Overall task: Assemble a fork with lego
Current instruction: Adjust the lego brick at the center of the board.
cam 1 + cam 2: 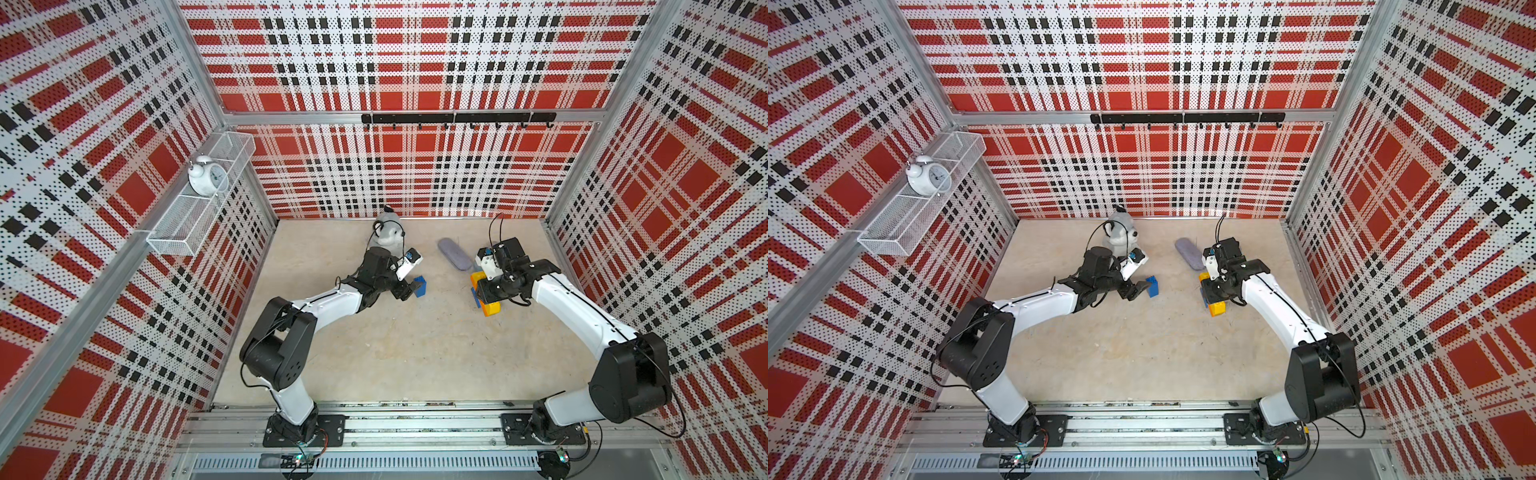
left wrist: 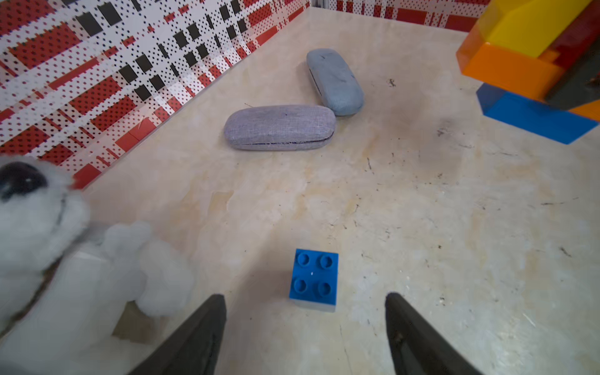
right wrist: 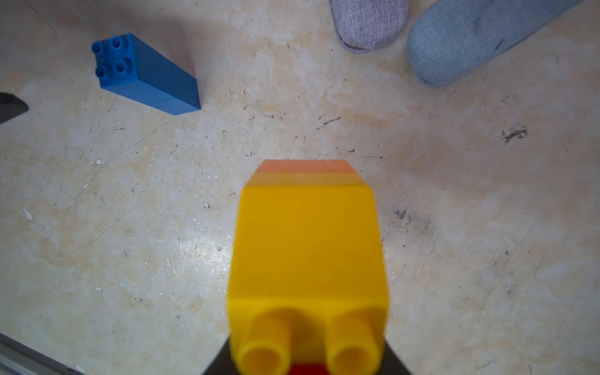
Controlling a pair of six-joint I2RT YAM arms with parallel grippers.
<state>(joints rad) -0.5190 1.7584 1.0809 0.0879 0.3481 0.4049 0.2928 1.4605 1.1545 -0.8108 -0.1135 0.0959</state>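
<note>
Blue brick (image 1: 420,286) stands upright on the beige table (image 1: 415,353) in both top views, just beside the tips of the left gripper (image 1: 409,291) & near a plush toy (image 1: 388,237). The right gripper (image 1: 484,291) sits over the half-built fork (image 1: 490,308), well apart from the blue brick, w/ a grey case (image 1: 455,254) near it.

Left wrist view: the black fingers (image 2: 201,334) of the left gripper stand apart and hold nothing. The blue brick (image 2: 314,277) is just ahead of the tips, studs up, not touched. The fork (image 2: 519,65) shows yellow, orange & blue parts. Two cases (image 2: 279,126) lie close together at an angle.

Right wrist view: the right gripper is clamped on the fork (image 3: 308,246). A yellow prong w/ two studs faces the camera, a red part is under it, and orange is at the far end. The blue brick (image 3: 146,74) stands apart from it.
</note>
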